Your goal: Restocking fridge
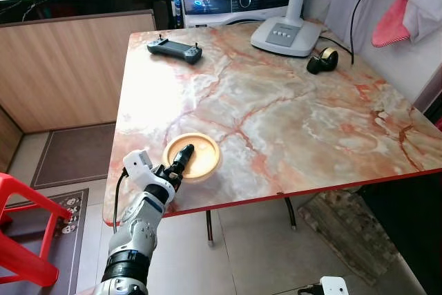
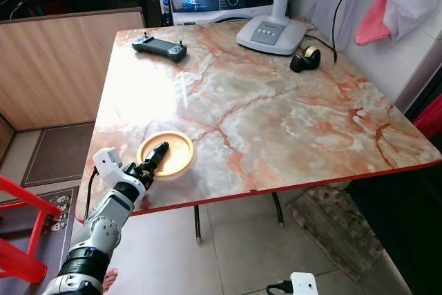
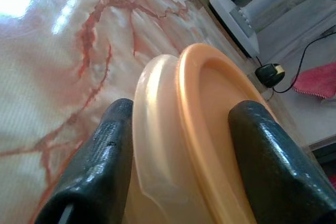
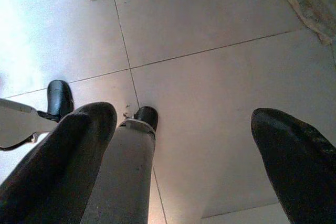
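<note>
Left gripper [image 1: 184, 156] at near table [image 1: 290, 115] edge, jaws straddling clear tub with orange lid [image 1: 202, 158]: one finger [image 3: 100, 161] under tub, other on top of lid. Tub fills gap, looks clamped. Step: picking up tub, grasp seemingly made. Next: lift clear of tabletop, keep level, carry toward fridge. Right gripper [image 4: 184, 145] hangs idle over floor tiles, jaws wide, nothing between.

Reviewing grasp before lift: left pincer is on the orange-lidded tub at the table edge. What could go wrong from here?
1. The left pincer grips the orange-lidded tub from top to bottom, one finger on the lid and one beneath; the smooth lid may slip or the tub tilt on lifting.
2. The tub sits close to the table's near edge, so a slip could drop it to the tiled floor.
</note>
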Controlling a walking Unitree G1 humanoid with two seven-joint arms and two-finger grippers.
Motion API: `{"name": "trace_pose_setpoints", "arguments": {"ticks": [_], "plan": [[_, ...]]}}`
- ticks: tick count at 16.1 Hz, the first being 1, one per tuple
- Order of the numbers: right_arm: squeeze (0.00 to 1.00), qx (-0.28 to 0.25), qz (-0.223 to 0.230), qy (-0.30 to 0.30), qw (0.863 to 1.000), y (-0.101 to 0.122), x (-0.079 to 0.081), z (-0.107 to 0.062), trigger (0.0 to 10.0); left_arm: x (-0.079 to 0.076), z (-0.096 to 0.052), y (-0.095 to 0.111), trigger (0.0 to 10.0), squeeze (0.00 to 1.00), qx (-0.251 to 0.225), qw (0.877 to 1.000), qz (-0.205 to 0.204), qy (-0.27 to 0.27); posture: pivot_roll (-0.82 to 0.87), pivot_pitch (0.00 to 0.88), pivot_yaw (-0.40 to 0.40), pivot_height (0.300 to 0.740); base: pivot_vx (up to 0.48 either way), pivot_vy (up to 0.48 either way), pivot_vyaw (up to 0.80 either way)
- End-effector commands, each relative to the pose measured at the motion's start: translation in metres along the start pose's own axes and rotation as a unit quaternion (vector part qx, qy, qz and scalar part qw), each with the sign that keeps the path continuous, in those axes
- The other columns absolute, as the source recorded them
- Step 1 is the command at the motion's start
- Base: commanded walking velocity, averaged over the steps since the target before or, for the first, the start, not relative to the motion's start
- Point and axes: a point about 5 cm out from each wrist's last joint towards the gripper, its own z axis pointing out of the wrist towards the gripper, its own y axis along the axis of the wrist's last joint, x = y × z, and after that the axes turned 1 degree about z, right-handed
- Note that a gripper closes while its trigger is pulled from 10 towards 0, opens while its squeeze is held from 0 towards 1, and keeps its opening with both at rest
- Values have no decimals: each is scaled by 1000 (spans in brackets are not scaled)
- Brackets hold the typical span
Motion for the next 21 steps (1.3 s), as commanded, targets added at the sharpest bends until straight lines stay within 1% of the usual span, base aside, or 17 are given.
{"name": "trace_pose_setpoints", "arguments": {"ticks": [1,4,7,9,14,16,18,20,21], "plan": [[0,7,-1,-3,1000,-3,-1,-1,10000,2,0,-5,0,0,9,1000,3,6,21,68,-52,740,0,0,0],[0,7,-3,-1,1000,-3,-1,0,10000,-1,1,-7,0,0,7,1000,3,5,22,68,-51,740,0,0,0],[0,7,-2,0,1000,-3,-1,0,10000,-1,0,-6,0,0,1,1000,-1,9,24,69,-52,740,0,0,0],[0,7,-3,0,1000,-3,-1,0,10000,-1,0,1,0,0,-18,1000,-13,8,26,68,-53,740,0,0,0],[0,4,0,1,1000,-2,-1,-1,10000,-10,1,18,0,0,-54,998,-19,-11,24,69,-54,740,0,0,0],[0,4,-1,0,1000,-2,-2,-1,10000,-17,-1,28,0,0,-72,997,-13,-21,32,72,-56,740,0,0,0],[0,5,-2,2,1000,-2,-2,-1,10000,-23,-4,34,0,0,-82,996,-11,-27,34,70,-54,740,0,0,0],[0,5,-2,2,1000,-2,-2,-1,10000,-25,-9,43,0,0,-102,995,-7,-19,29,65,-52,740,0,0,0],[0,4,-2,1,1000,-2,-2,-1,10000,-26,-13,48,0,0,-112,994,2,-14,27,61,-50,740,0,0,0]]}}
